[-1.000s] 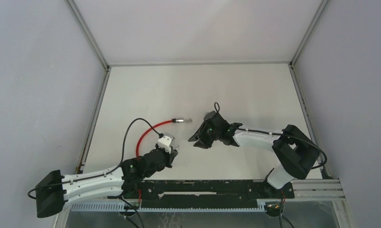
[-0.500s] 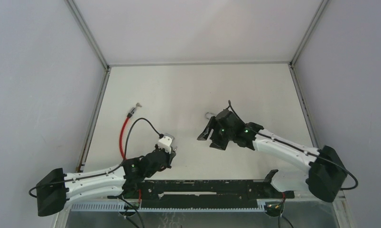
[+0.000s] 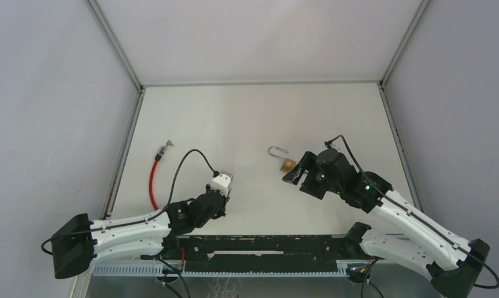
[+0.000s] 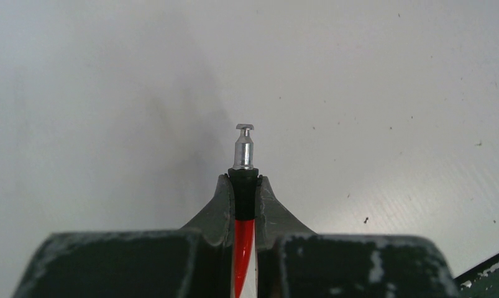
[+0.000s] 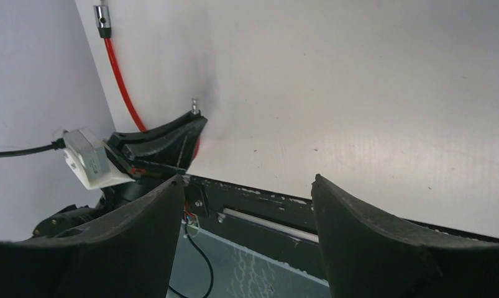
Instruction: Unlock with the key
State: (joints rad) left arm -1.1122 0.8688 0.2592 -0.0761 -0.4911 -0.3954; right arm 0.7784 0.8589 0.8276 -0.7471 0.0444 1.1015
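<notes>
Moved: the right gripper point(image 3: 294, 174) has drawn back toward 5 o'clock and spread its jaws. The padlock point(image 3: 288, 165), mostly covered a second ago, now lies bare.
Also moved: the free end of the red cable point(image 3: 152, 184) has swung from the table's middle out toward the 9 o'clock edge.
Unchanged: the left gripper point(image 4: 243, 183) is still pinched tight on the cable's other end. Its silver tip pokes out past the fingertips.
Padlock: brass body flat on the table, just to 3 o'clock of centre. The shackle is swung open toward 11 o'clock. It lies just beside the right gripper and is not held.
Right gripper: jaws wide and holding nothing.
Left gripper: low over the table at about 7 o'clock.
Table point(image 3: 253, 112): plain white board with small dark specks.
Room: pale grey walls point(image 3: 48, 93) on three sides. A black rail point(image 3: 265, 246) runs along the 6 o'clock edge.
</notes>
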